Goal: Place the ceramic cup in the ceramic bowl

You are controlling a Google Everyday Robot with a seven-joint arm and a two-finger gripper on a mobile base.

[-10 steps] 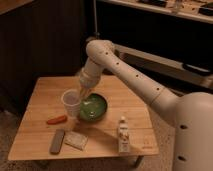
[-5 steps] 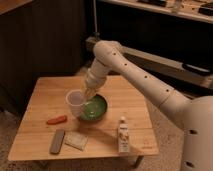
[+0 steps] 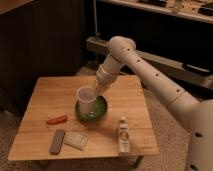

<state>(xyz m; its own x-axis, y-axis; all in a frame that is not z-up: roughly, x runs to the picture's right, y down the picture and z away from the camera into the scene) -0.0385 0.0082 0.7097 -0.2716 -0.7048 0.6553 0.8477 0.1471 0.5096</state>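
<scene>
The white ceramic cup (image 3: 85, 99) is held upright by my gripper (image 3: 96, 92), which is shut on its right rim. The cup hangs just over the left part of the green ceramic bowl (image 3: 95, 111), which sits on the wooden table (image 3: 125, 95) near its middle. The cup's base covers part of the bowl's inside; I cannot tell whether it touches the bowl. My white arm reaches down from the upper right.
An orange carrot-like piece (image 3: 57, 119) lies left of the bowl. A dark grey bar (image 3: 57, 141) and a pale packet (image 3: 76, 140) lie near the front edge. A small white bottle (image 3: 123, 136) stands at the front right. Dark shelving stands behind the table.
The gripper has carried the cup to the right, from left of the bowl to over the bowl's left part.
</scene>
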